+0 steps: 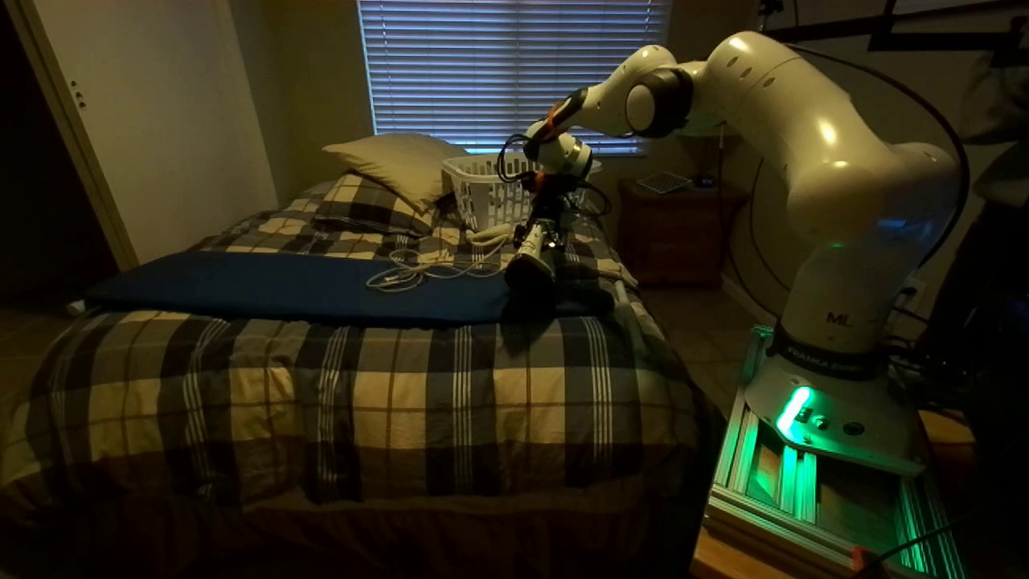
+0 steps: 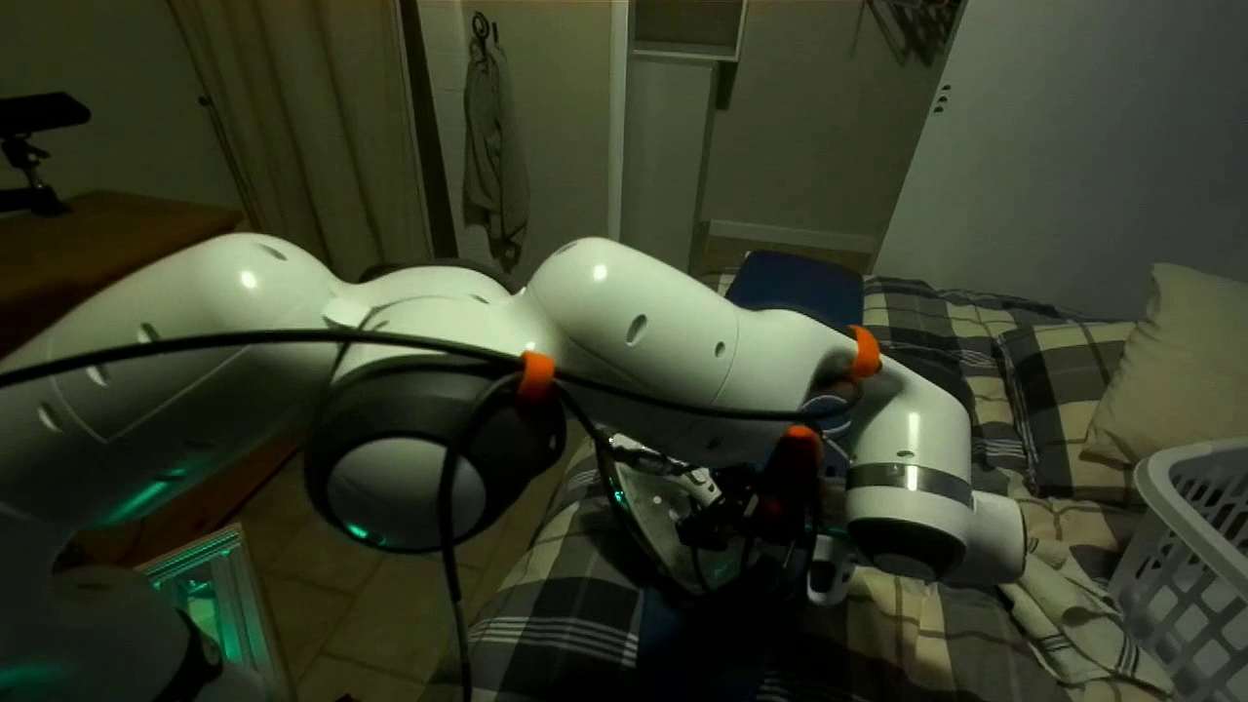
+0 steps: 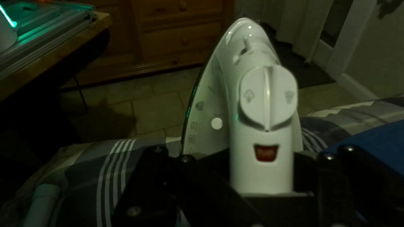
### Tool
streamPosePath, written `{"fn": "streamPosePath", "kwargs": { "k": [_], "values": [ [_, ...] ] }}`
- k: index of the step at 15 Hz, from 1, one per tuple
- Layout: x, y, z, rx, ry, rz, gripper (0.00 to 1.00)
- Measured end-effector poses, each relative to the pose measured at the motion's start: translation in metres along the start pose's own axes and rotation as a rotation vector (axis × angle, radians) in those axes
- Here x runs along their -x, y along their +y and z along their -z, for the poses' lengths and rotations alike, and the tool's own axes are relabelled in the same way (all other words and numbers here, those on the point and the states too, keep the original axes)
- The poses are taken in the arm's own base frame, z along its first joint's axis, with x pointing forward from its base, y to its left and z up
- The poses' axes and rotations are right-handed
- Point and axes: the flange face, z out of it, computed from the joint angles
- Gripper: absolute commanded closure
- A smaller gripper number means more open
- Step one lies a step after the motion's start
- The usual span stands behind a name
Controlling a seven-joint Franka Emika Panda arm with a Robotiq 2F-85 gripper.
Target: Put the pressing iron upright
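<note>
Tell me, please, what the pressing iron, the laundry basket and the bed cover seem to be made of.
On the pressing iron, the shell looks like hard plastic, smooth and fairly glossy: highlights gleam near the tip. The laundry basket is probably moulded plastic, given its slotted walls; finish unclear. The bed cover seems matte fabric, draping in soft folds.
</note>
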Motion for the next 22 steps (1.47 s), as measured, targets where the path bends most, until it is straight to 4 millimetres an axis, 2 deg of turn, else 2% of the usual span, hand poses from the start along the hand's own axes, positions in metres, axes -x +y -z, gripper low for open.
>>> {"fn": "streamPosePath", "kwargs": {
  "k": [12,16,22],
  "values": [
    [-0.052,0.005,-0.028,-0.018,-0.374,-0.031,1.00],
    [-0.059,0.004,-0.024,-0.048,-0.394,-0.045,1.00],
    [-0.066,0.000,-0.014,-0.077,-0.328,-0.071,1.00]
  ]
}}
